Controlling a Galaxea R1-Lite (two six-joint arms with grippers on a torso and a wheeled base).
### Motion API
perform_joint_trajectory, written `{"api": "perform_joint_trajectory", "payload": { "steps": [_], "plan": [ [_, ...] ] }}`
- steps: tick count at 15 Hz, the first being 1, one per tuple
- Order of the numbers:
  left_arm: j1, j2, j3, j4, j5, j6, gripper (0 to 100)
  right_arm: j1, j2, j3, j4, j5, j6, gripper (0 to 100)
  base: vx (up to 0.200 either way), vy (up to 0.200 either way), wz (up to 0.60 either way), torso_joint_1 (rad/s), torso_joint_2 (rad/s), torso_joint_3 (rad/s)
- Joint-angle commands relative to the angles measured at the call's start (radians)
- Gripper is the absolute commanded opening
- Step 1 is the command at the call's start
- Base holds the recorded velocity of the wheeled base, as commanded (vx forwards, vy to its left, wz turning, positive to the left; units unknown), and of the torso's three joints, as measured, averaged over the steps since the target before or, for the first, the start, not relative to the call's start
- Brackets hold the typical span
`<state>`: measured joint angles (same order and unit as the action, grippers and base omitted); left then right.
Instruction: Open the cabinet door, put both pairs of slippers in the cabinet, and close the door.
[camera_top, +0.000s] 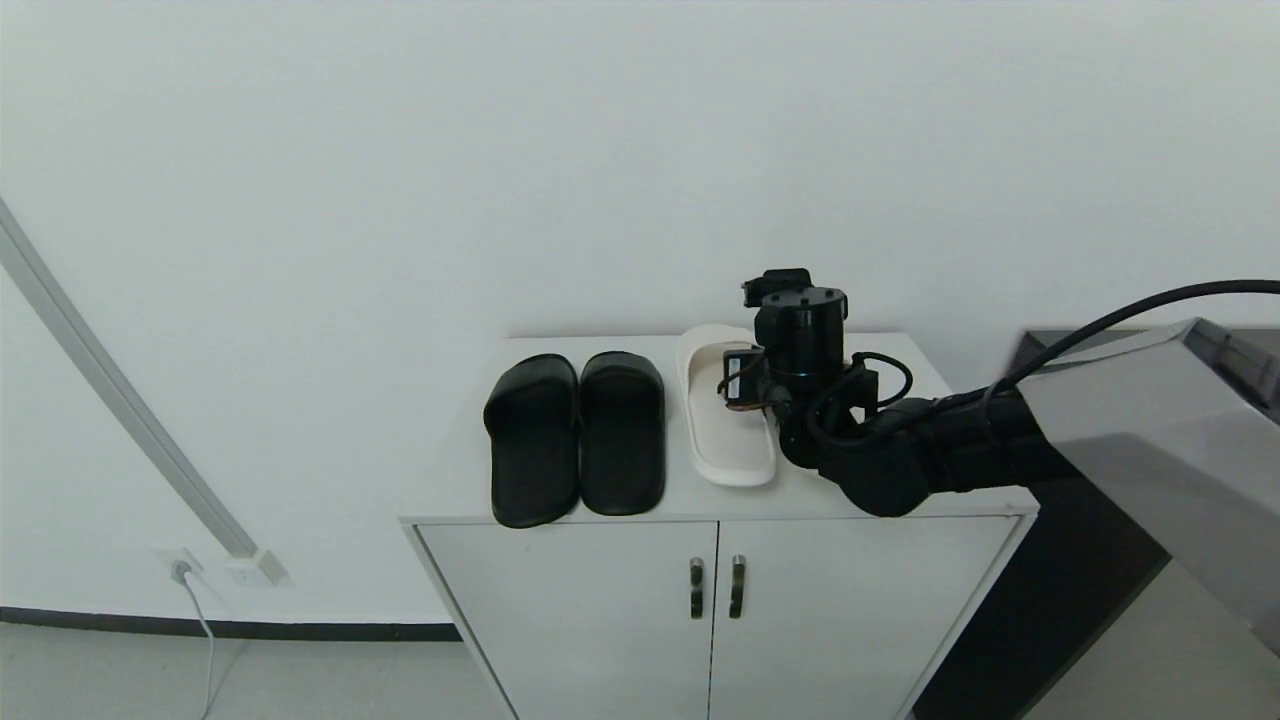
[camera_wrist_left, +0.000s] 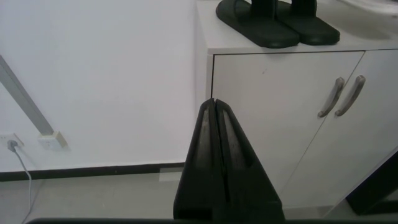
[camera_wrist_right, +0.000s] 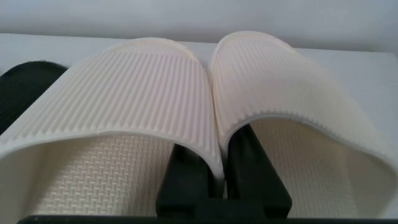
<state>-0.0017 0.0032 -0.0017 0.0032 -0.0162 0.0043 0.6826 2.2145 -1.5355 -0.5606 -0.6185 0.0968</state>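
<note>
A white two-door cabinet (camera_top: 570, 620) stands against the wall with both doors closed, their handles (camera_top: 716, 587) side by side at the middle. A pair of black slippers (camera_top: 575, 435) lies on the left of its top. Beside them on the right lies a pair of white slippers (camera_top: 720, 420), partly hidden by my right arm. My right gripper (camera_wrist_right: 221, 155) has one finger inside each white slipper (camera_wrist_right: 124, 93) and is shut on their adjoining strap edges. My left gripper (camera_wrist_left: 214, 124) is shut and empty, low and off the cabinet's (camera_wrist_left: 273, 112) left front corner, below the black slippers (camera_wrist_left: 277, 22).
A slanted cable duct (camera_top: 120, 400) runs down the wall to an outlet with a plugged cord (camera_top: 180, 572) at the lower left. A dark unit (camera_top: 1050, 600) stands against the cabinet's right side. Open floor lies in front and to the left.
</note>
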Motion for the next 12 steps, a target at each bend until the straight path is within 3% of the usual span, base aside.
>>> {"api": "perform_joint_trajectory", "payload": {
  "steps": [1,5,12],
  "plan": [
    [0.0,0.0,0.0,0.0,0.001,0.0,0,0.025,-0.09,0.064,-0.001,0.002,0.0,0,0.0,0.0,0.0,0.0,0.0,0.0],
    [0.0,0.0,0.002,0.0,0.001,0.0,0,0.097,-0.242,0.302,-0.061,0.046,0.0,0,0.0,0.0,0.0,0.0,0.0,0.0],
    [0.0,0.0,0.002,0.0,0.001,0.002,0,0.143,-0.501,0.67,-0.151,0.253,-0.011,0,0.0,0.0,0.0,0.0,0.0,0.0]
  ]
}}
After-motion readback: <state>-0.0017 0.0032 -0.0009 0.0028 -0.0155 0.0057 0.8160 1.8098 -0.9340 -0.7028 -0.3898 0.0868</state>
